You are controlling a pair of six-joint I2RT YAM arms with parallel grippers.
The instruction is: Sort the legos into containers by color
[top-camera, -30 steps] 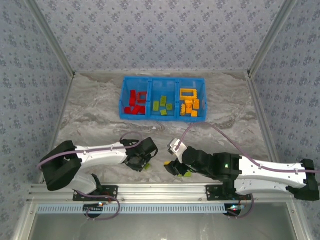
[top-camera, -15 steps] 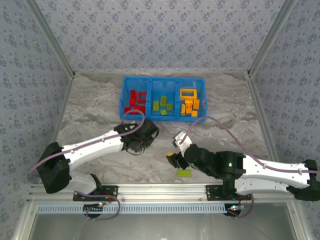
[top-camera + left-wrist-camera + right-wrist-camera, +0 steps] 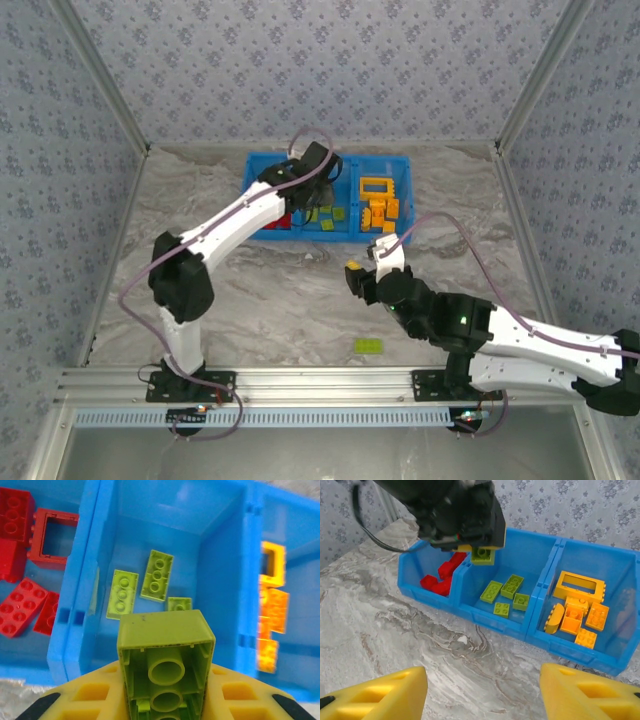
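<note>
Lime green brick (image 3: 165, 645), clamped in the left end effector (image 3: 165, 700), hangs over the middle compartment of the blue tray (image 3: 485, 619), where other green bricks (image 3: 157, 575) lie between red bricks (image 3: 22, 605) and orange bricks (image 3: 580, 617). The right end effector (image 3: 481, 694), fingers spread wide and empty, hovers above the marbled bench (image 3: 380, 610). A flat green brick (image 3: 368, 346) lies on the bench near it.

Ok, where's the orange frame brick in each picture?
Top view: frame in the tray, right compartment, far end.
Left wrist: frame at the right edge, above other orange bricks.
Right wrist: frame right of centre, same compartment.
Shared landmark: the blue tray.
</note>
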